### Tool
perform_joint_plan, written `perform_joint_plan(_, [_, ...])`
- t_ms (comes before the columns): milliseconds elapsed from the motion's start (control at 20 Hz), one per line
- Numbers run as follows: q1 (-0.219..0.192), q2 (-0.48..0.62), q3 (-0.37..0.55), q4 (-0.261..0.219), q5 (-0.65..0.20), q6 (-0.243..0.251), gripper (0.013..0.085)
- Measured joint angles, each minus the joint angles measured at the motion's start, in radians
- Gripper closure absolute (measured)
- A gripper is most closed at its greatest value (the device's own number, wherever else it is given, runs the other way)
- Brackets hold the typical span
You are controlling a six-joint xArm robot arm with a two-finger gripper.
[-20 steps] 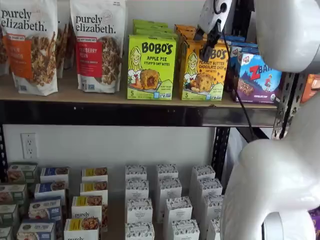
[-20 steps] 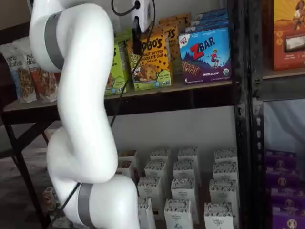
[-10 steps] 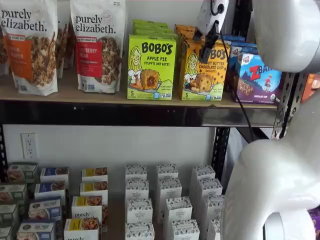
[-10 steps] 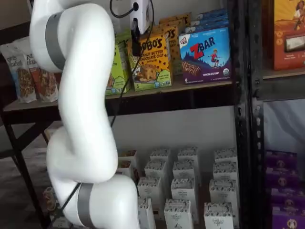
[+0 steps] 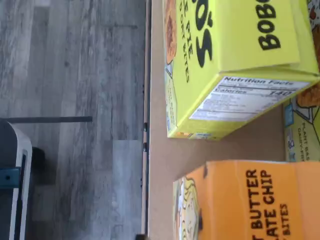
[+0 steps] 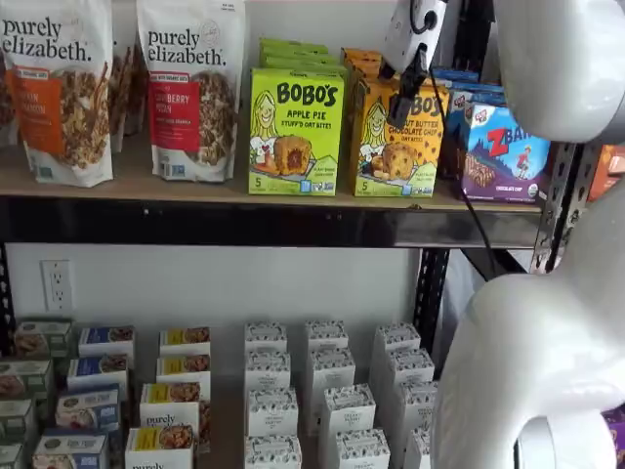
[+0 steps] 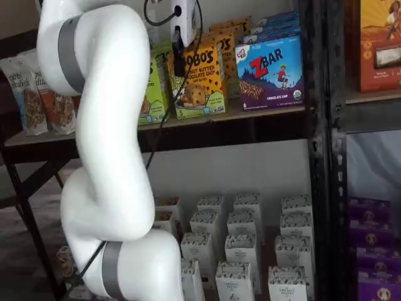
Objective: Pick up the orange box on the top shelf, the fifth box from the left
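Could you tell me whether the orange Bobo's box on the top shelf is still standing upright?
Upright: in both shelf views the orange box stands on its base on the top shelf, front panel facing out, print level.

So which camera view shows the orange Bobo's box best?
A shelf view shows the orange Bobo's box best, its front nearly whole. The other shelf view has the gripper across its print. The wrist view shows one cropped part.

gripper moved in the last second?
Hardly at all. In a shelf view the gripper is still in front of the orange box, which hasn't shifted on the top shelf.
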Motion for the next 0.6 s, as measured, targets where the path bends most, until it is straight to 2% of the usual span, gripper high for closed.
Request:
perform_joint_plan(50, [-0.001,-0.001,0.001,0.002,-0.001,-0.001,0.025])
perform_joint_plan(200, [-0.002,-0.004,0.005,0.005,-0.003,-0.002,0.029])
perform_joint_plan(250, [-0.003,-0.005,0.006,0.007,-0.004,-0.002,0.033])
perform_joint_plan(300, [-0.003,-0.006,0.006,0.008,-0.004,-0.002,0.033])
perform_joint_plan(350, [-0.004,-0.007,0.006,0.01,-0.003,-0.002,0.037])
perform_joint_plan(600, [0.001,-0.007,0.004,0.002,-0.001,0.002,0.037])
